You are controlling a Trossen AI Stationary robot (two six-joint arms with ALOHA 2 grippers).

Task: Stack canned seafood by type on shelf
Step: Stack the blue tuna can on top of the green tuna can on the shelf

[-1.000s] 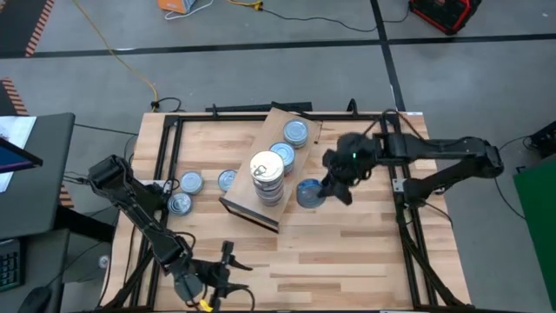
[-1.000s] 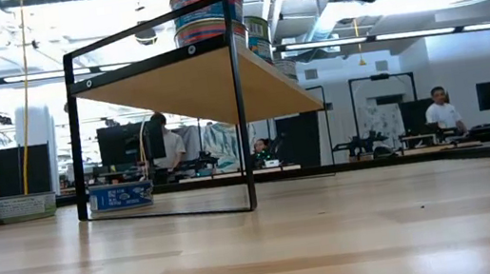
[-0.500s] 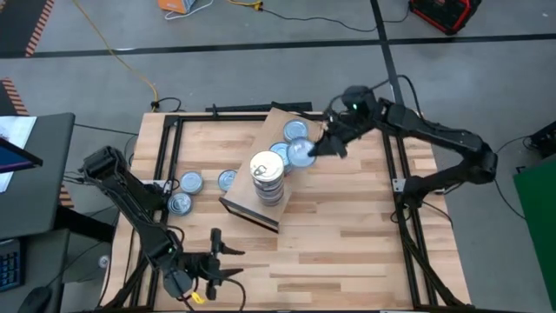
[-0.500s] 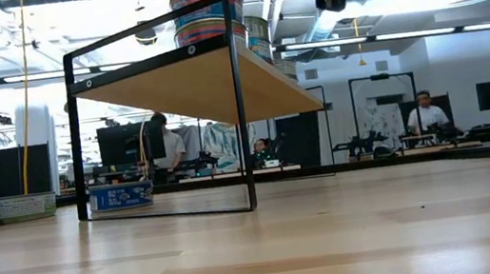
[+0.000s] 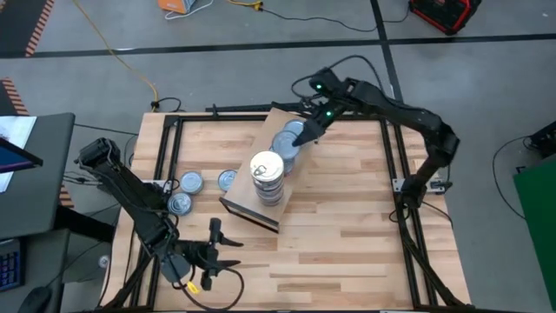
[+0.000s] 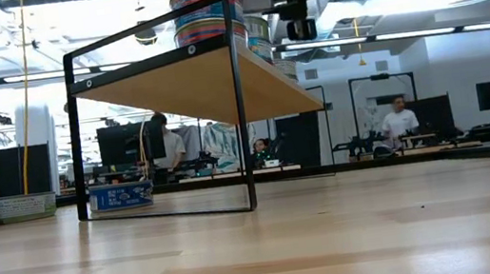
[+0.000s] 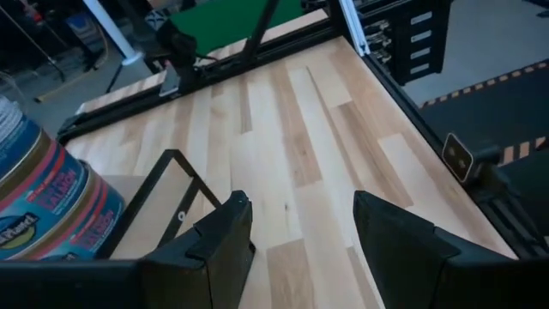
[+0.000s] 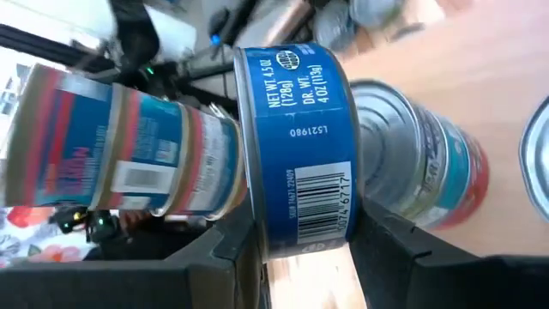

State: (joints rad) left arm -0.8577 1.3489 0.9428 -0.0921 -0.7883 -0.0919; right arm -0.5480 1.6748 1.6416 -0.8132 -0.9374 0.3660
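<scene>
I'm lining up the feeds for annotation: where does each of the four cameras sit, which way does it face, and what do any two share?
High view: overhead, facing straight down; shows both arms, the shelf, the tall can stack.
Low view: at tabletop height, facing level across; shows the shelf from below, the right gripper above.
Left wrist view: on the left arm, facing the bare tabletop past the open left gripper.
Right wrist view: on the right arm, facing the blue can in its fingers.
Shared: all four views show the tall can stack.
</scene>
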